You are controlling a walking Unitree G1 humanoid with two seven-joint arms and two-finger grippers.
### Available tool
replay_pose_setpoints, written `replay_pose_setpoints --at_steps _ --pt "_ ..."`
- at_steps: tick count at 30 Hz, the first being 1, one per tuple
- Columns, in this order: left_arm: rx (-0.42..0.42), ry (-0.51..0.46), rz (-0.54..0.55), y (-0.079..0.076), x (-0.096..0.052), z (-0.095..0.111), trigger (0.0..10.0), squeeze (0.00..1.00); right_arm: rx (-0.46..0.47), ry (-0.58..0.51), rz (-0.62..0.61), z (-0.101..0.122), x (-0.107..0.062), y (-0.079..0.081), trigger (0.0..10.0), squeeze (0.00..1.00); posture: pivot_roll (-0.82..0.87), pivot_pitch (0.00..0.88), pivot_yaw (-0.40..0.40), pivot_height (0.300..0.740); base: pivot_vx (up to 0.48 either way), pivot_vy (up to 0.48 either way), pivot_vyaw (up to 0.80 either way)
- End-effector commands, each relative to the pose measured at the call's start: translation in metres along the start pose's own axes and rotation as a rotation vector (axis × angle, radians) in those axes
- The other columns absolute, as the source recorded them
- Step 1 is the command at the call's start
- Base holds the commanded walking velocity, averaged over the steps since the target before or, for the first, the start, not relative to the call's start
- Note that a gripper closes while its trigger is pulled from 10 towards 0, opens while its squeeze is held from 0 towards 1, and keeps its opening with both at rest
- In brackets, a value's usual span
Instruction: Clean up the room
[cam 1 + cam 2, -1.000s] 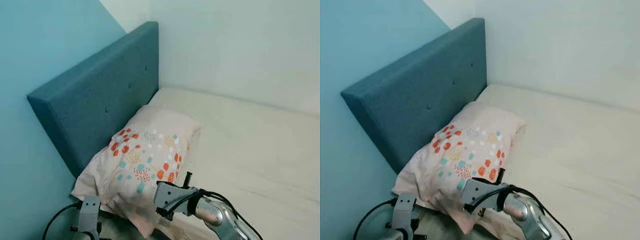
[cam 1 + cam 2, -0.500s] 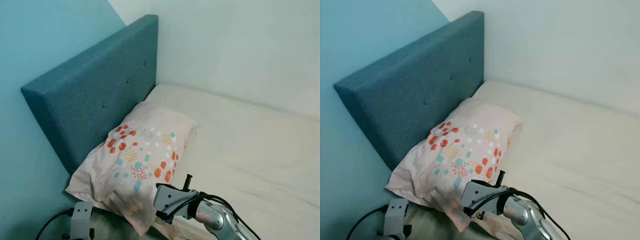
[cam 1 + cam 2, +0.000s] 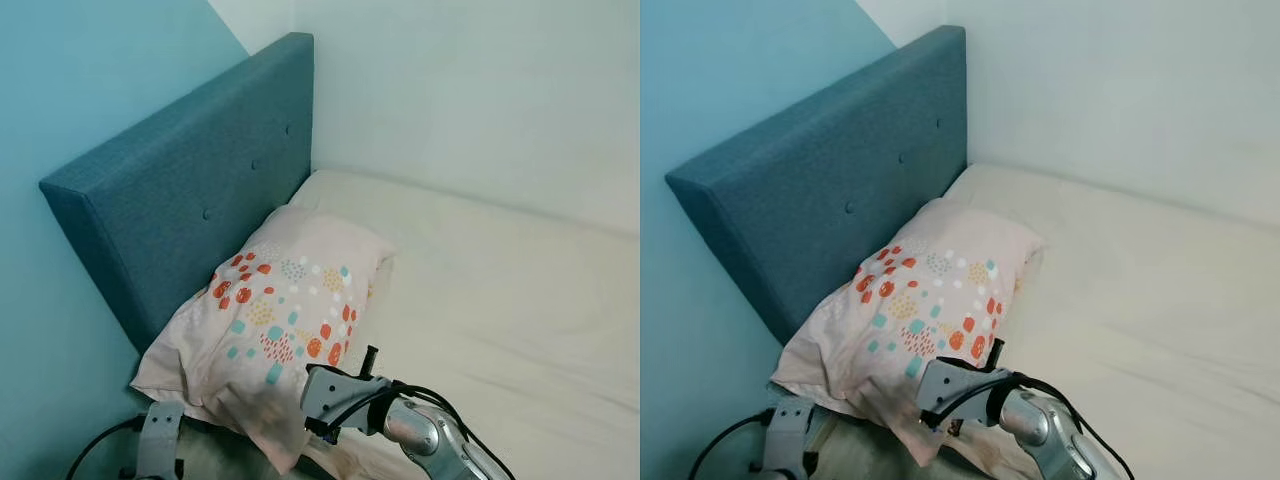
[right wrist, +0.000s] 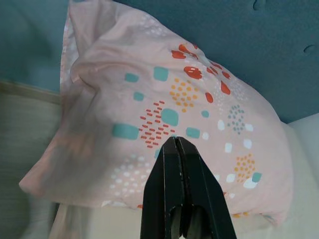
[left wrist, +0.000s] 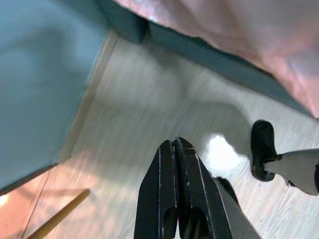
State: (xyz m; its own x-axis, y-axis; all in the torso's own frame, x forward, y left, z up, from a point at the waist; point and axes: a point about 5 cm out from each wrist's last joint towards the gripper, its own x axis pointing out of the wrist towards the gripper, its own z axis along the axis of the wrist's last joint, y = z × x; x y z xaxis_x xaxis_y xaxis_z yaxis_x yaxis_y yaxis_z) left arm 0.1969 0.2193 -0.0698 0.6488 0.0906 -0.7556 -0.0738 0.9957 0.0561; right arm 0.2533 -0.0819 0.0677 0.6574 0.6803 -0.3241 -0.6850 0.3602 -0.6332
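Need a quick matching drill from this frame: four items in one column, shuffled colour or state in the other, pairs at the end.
Items:
1. headboard
2. pillow
3. mattress
4. left gripper

Descriptions:
A. plain cream
B. pale pink with orange and teal spots
C. fingers shut, pointing at the floor
D. dark teal with buttons

Pairs: 1-D, 2-B, 3-A, 4-C

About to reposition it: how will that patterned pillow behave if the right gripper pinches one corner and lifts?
The pillow looks soft and creased, so it will probably sag and fold. Its near corner already overhangs the mattress edge, so it may slide off. The right gripper is shut, so it would first have to open.
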Motion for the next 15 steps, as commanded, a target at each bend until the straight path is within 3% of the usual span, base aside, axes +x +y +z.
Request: replay_pose_setpoints --at_steps 1,15 --pt "0.017 0.037 0.025 0.009 -0.002 -0.007 10.0 0.00 0.000 0.014 0.006 -0.001 0.002 0.002 10.0 0.00 -0.16 0.035 0.026 0.740 0.000 0.000 0.00" --pt "0.014 0.017 0.061 0.014 0.003 0.014 10.0 0.00 0.008 0.019 0.009 -0.005 0.006 -0.002 10.0 0.00 -0.09 0.006 0.013 0.740 0.000 0.000 0.00"
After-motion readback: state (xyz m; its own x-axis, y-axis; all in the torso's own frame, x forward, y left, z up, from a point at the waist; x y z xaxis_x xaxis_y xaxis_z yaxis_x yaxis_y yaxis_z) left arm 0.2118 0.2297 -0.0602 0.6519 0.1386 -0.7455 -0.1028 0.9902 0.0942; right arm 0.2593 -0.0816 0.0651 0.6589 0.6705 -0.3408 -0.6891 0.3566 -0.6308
